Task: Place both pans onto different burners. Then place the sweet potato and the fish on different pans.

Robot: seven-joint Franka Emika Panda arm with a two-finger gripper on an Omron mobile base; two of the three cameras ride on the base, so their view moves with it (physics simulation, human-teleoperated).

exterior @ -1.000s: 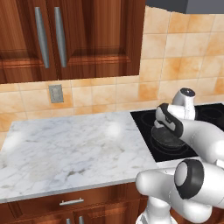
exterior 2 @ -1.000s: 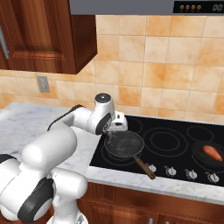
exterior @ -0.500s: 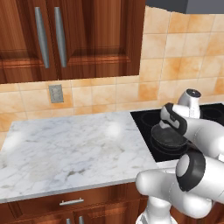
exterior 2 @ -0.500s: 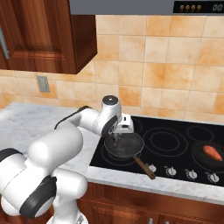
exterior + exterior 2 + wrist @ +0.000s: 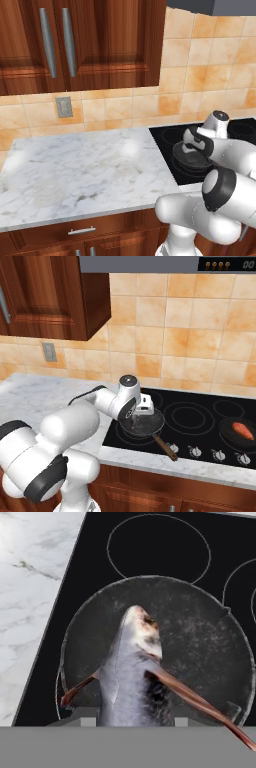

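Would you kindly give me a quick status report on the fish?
Gripper shut on fish, head down over near-left pan. Sweet potato already in far-right pan. Nothing in the way.

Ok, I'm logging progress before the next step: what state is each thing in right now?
Black frying pan with brown wooden handle: on front-left burner.
Slim grey fish: held over that pan.
Gripper: shut on fish.
Orange-red sweet potato: lying in second black pan, at the right.

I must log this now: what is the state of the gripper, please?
Gripper: closed on the fish, above the pan with the wooden handle.
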